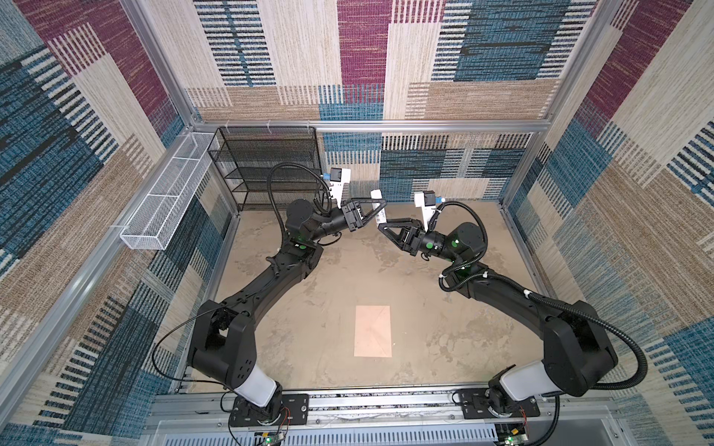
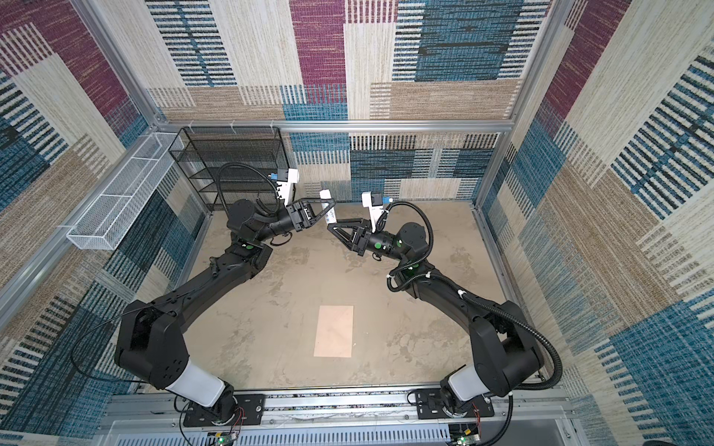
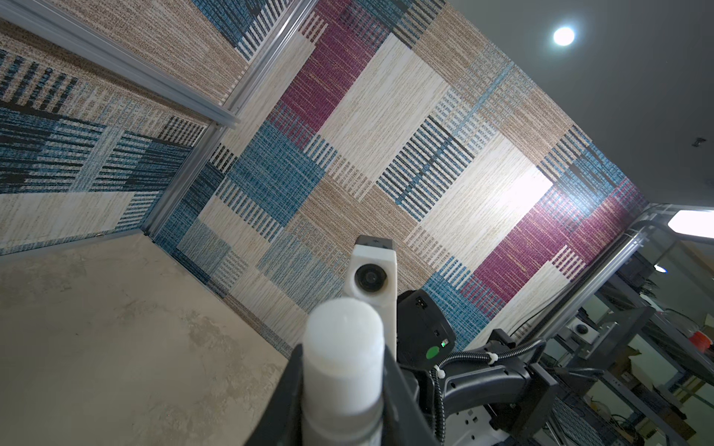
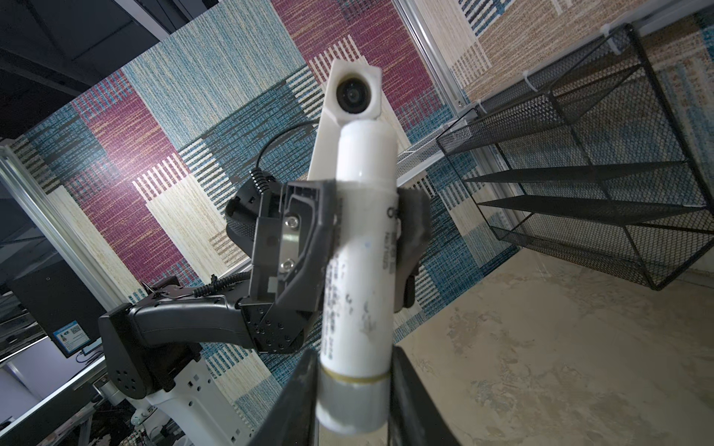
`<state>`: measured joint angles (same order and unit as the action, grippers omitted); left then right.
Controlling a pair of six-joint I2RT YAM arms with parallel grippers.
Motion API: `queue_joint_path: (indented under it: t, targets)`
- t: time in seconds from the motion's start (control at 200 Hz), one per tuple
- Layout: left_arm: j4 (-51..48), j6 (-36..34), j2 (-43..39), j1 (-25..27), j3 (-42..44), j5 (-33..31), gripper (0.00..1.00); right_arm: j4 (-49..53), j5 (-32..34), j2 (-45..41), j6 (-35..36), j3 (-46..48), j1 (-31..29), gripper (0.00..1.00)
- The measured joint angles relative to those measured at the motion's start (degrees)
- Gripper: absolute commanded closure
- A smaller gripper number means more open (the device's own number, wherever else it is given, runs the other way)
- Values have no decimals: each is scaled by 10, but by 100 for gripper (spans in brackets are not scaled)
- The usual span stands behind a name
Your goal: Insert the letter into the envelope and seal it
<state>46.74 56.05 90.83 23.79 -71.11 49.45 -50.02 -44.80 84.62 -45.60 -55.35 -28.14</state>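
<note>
left gripper [image 3: 343, 386]: fingers pinch white cylindrical tube [image 4: 363, 251] | right gripper: fingers closing around tube's grey end | peach-tan paper envelope [image 1: 373, 331]: flat, near table [image 1: 309, 328] front edge

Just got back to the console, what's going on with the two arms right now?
Both arms are raised above the back of the table, working a white tube between them. The left gripper is clamped around the tube's middle, and the fingers of the right gripper sit on either side of its grey end; whether they are pinching it yet I cannot tell. The envelope lies flat on the table nearer the arm bases, untouched. The letter is not visible in any view.
</note>
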Motion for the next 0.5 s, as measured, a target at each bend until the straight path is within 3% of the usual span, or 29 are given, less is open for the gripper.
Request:
queue_joint_path:
  t: [0.346, 0.501]
  targets:
    - [-18, -19, -1, 0, -6, -4, 100, 24, -2, 1, 14, -13, 0, 83]
    - [-117, -87, -17, 16, -37, -50, 100, 77, 17, -2, 61, -41, -3, 85]
